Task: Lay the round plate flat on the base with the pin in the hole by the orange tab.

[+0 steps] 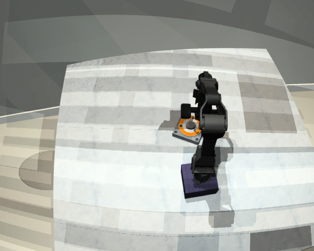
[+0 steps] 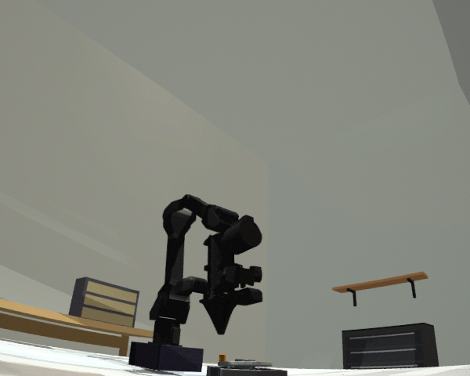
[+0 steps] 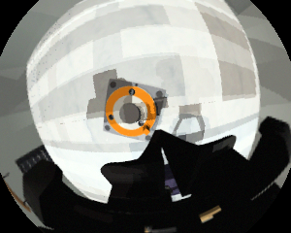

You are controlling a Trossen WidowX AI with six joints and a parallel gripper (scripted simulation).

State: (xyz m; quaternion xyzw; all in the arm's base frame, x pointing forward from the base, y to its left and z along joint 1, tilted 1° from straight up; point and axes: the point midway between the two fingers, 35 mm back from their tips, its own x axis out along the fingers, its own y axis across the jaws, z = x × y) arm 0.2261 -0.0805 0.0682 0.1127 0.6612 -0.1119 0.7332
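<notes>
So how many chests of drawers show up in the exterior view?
2. A tan-fronted one stands at left by the wooden bench. A black one stands at right under the wall shelf. The arm hides no other.

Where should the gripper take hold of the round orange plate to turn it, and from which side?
Judging by its shape, grip the small orange tab: it alone stands above the flat plate. Come from straight above, where the shut gripper hangs clear; it must open first.
</notes>
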